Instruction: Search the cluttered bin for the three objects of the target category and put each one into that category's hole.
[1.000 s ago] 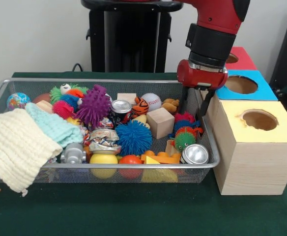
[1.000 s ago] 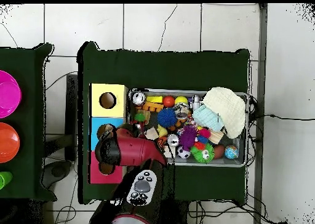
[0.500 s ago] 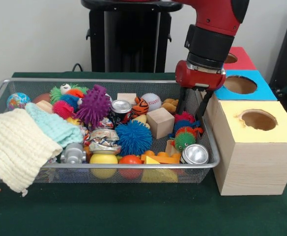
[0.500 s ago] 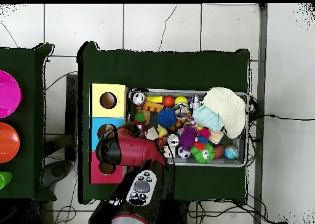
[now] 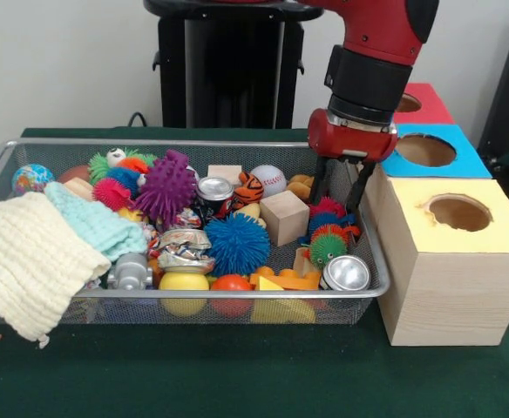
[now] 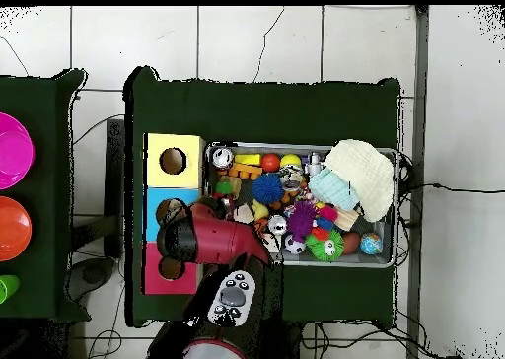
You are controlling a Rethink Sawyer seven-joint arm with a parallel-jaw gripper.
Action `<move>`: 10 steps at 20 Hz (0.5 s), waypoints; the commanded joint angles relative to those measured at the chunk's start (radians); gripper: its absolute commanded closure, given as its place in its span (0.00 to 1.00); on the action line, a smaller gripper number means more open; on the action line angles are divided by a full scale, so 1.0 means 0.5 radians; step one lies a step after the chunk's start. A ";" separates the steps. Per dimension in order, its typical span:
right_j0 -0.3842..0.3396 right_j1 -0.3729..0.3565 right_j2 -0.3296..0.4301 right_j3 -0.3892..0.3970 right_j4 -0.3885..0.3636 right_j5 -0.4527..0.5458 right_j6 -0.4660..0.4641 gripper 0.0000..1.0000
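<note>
We see a wire mesh bin (image 5: 2, 161) on a green-covered desk (image 5: 237, 374), packed with toys. The red and black arm comes down at the bin's right end, and its gripper (image 5: 335, 193) hangs with two dark fingers (image 5: 318, 181) spread apart, holding nothing. The fingertips sit just above a cluster of small spiky balls: a red spiky ball (image 5: 327, 208) lies directly beneath and between them, with a green and orange spiky ball (image 5: 328, 245) a little nearer the camera. Just left of the fingers stands a plain wooden cube (image 5: 284, 217), and behind them a small brown plush (image 5: 302, 185). A silver can (image 5: 346, 273) stands upright at the bin's front right corner. Further left are a blue spiky ball (image 5: 237, 244), a purple spiky ball (image 5: 166, 187), a baseball (image 5: 268, 179) and a cream cloth (image 5: 23, 257) draped over the left rim. Beside the bin stands a wooden box with a yellow hole (image 5: 459, 212), a blue hole (image 5: 427, 150) and a red hole (image 5: 411, 103).
</note>
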State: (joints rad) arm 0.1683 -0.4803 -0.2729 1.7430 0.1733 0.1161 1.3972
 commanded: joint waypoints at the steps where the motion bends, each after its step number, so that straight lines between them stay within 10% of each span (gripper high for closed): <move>1: -0.073 0.276 0.251 -0.127 0.045 -0.065 0.405 0.00; 10: 0.043 0.403 0.138 -0.186 0.047 -0.132 0.435 0.00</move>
State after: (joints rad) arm 0.1537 -0.3969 -0.2751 1.7135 0.1735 0.1118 1.3974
